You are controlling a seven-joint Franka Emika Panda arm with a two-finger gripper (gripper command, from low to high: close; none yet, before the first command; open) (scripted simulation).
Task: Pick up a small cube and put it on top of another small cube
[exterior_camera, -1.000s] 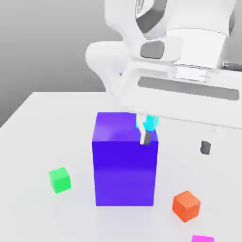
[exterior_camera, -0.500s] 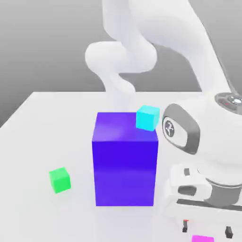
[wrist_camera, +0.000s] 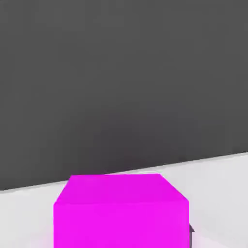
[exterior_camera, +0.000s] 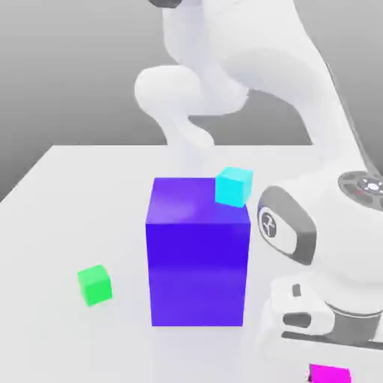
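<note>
Where the magenta cube is found: on the bench, well apart from the bench's far edge, on the exterior view's right side, directly beneath the lowered end of the arm.
Magenta cube, hand view: the cube is seen close up and square-on, with its top face and 1 side face shown; pale bench surface runs behind it up to a dark backdrop.
Jaws: closed together on the magenta cube; in the hand view a thin dark finger is seen pressed against 1 side of the cube.
Lift: whether the magenta cube is touching the bench or is just clear of it cannot be told.
Arm: 1 white arm is bent over from the bench's far edge, past the blue block, and is brought down low on the exterior view's right.
Blue block: a tall block, far larger than the cubes, is stood upright near the middle of the bench.
Cyan cube: set on the top face of the blue block, at the far corner on the exterior view's right.
Green cube: placed on the bench near the blue block, on the exterior view's left, apart from it.
Stack: 0 small cubes are stacked on another small cube; the cyan cube is carried by the blue block alone.
</note>
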